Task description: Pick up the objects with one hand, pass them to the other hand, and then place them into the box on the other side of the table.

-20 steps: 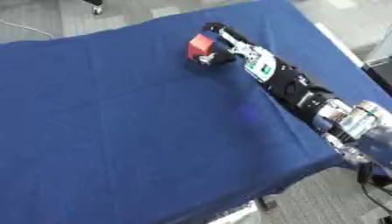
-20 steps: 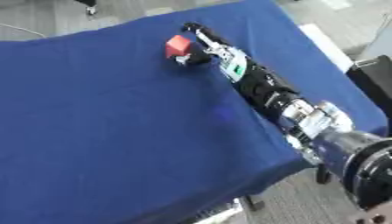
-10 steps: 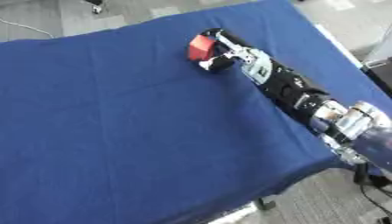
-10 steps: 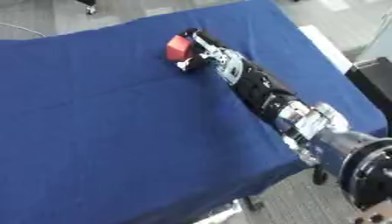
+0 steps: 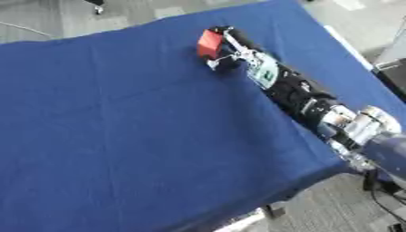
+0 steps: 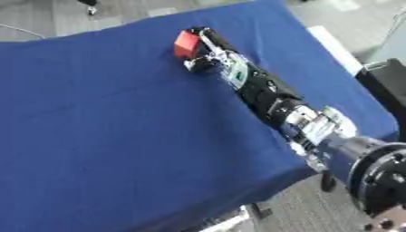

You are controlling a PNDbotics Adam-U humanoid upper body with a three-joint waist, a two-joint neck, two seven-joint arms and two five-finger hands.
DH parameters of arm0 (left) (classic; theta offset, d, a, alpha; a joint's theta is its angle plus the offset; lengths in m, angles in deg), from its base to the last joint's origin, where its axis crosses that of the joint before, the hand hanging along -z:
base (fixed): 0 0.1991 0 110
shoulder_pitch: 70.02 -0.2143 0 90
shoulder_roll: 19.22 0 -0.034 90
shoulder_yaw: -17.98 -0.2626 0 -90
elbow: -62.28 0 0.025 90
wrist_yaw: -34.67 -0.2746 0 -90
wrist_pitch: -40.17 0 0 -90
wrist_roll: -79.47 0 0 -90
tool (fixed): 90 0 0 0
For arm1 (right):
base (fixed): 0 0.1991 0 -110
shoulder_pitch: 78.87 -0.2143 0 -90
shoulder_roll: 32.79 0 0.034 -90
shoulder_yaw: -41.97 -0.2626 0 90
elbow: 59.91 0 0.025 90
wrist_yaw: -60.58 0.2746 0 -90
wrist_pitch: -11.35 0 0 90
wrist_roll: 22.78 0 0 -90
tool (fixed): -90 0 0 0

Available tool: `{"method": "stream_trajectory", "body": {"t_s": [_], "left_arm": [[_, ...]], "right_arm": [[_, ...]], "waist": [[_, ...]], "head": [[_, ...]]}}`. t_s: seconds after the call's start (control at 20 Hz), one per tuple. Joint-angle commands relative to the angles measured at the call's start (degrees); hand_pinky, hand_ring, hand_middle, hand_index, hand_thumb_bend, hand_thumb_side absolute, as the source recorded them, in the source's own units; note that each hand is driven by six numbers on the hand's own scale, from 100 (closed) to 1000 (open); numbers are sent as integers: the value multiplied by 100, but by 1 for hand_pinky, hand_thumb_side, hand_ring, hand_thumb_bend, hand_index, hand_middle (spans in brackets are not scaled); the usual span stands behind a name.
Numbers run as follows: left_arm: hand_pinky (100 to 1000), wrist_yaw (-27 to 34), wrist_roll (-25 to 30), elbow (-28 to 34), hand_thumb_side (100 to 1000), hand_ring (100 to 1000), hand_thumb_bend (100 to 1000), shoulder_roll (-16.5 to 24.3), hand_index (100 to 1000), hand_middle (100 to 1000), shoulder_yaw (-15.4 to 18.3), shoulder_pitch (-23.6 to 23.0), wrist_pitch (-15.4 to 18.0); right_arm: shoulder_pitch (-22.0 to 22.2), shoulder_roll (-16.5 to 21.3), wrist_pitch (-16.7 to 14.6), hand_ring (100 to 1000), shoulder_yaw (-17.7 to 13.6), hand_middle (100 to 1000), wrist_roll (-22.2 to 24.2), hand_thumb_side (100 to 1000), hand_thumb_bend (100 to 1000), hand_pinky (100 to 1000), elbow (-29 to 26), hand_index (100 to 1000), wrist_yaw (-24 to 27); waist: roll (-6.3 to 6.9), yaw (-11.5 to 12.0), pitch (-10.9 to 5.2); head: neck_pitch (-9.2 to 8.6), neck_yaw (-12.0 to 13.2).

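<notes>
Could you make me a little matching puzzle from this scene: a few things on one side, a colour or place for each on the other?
Things:
1. block
2. tablecloth
3. right hand
4. floor

Descriptions:
A. grey, beyond the far edge of the table
B. red
C. blue, covering the table
D. reached out from the right, fingers at the block

Pairs: 1-B, 2-C, 3-D, 4-A

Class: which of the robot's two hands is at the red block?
The right hand, stretched across the blue table, fingers around the red block. No left hand shows.
</notes>
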Motion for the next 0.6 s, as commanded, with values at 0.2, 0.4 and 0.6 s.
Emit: {"method": "stream_trajectory", "body": {"t_s": [0.2, 0.4, 0.6], "left_arm": [[951, -41, -45, 120, 931, 656, 208, 50, 796, 650, -23, -65, -193], [949, -156, -173, -68, 962, 638, 195, 97, 777, 631, -51, -201, -480], [949, -311, -204, -381, 994, 628, 184, 139, 769, 620, -134, -335, -702]], "right_arm": [[-7, 252, -99, 911, 83, 616, -171, 100, 100, 776, -838, 469, 386], [140, 371, -106, 900, 223, 618, -14, 103, 100, 777, -1985, 480, 865], [273, 424, 60, 878, 345, 611, 157, 116, 100, 778, -3559, 490, 1450]], "waist": [[-13, -96, -160], [-40, -252, -268], [-92, -493, -390]], "head": [[-16, 149], [-16, 529], [-16, 1164]]}}
